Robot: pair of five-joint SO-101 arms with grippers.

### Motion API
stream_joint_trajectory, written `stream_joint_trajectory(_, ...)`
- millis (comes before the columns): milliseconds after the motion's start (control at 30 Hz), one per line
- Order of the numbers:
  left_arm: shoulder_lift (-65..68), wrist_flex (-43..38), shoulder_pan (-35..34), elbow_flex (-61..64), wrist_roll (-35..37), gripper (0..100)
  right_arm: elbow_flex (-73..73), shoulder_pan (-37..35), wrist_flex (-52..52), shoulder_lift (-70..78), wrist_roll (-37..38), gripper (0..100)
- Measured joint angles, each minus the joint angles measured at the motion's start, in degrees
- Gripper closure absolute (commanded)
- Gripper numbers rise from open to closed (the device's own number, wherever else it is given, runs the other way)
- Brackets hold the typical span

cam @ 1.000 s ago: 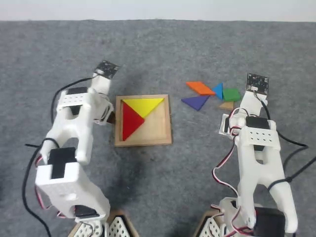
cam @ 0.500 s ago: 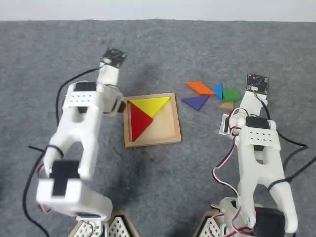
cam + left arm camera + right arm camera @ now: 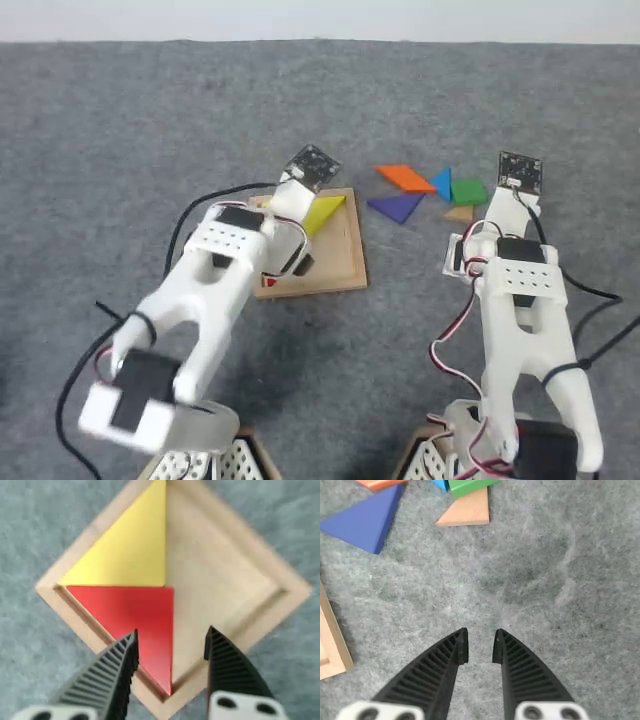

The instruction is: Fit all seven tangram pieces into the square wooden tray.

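Swinging in from the tray's left side, my left arm now hangs over the square wooden tray [image 3: 220, 580], which slid a little to the right a second ago and has since lain still; my right arm has not stirred. My left claw [image 3: 170, 645] is released, its jaws spread wide and holding nothing, poised above the corner of the tray where the red triangle [image 3: 135, 612] comes to a point. That red triangle lies flat in the tray, edge to edge with the yellow triangle [image 3: 130, 550], and the other half of the tray floor is bare wood. My right claw [image 3: 479, 647] hovers over the grey tabletop [image 3: 150, 120], jaws parted only a crack and gripping nothing, near the tan triangle [image 3: 467, 510] but apart from it. The remaining pieces sit in a loose cluster to the right of the tray: the orange parallelogram [image 3: 405, 177], the small blue triangle [image 3: 441, 184], the green square [image 3: 468, 190] and the purple triangle [image 3: 397, 206]
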Motion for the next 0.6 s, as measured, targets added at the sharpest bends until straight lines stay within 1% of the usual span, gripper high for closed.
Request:
stream_joint_trajectory(133,7.6,-0.4,-4.1,-4.2,-0.2,79,0.0,0.0,0.0,0.0,0.0,89.4)
stream_joint_trajectory(267,11.7,-0.2,-7.6,-8.8,-0.2,79,0.0,0.0,0.0,0.0,0.0,89.4)
stream_joint_trajectory(500,11.7,0.9,-8.1,-10.0,-0.2,79,0.0,0.0,0.0,0.0,0.0,89.4)
stream_joint_trajectory(600,9.0,0.9,-8.2,-9.3,0.4,79,0.0,0.0,0.0,0.0,0.0,89.4)
